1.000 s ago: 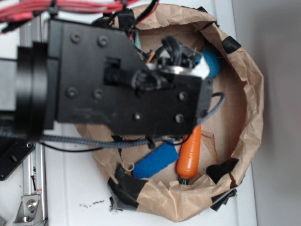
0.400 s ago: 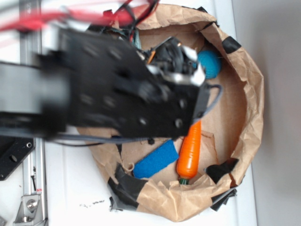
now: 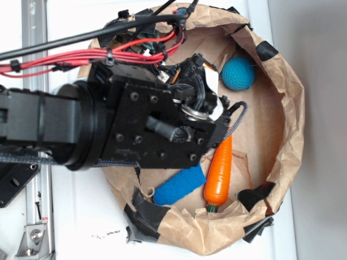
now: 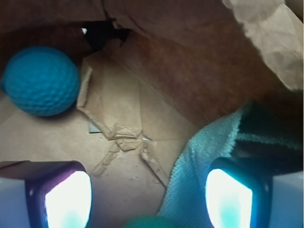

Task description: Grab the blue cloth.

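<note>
Blue cloth [image 4: 190,171], pale aqua terry with a soft nap, lies folded on the brown paper floor at lower right of the wrist view, its long axis slanting up-right toward the paper wall. Gripper [image 4: 147,199] spread open, right finger [image 4: 228,199] against the fabric.

No readable text, labels, brands, numbers or signs on anything in either view

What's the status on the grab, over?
Tool open, nothing between the fingers. Pale aqua towel-like cloth lies by the right finger, not gripped. Teal dimpled ball sits apart at far left; nothing blocking.
</note>
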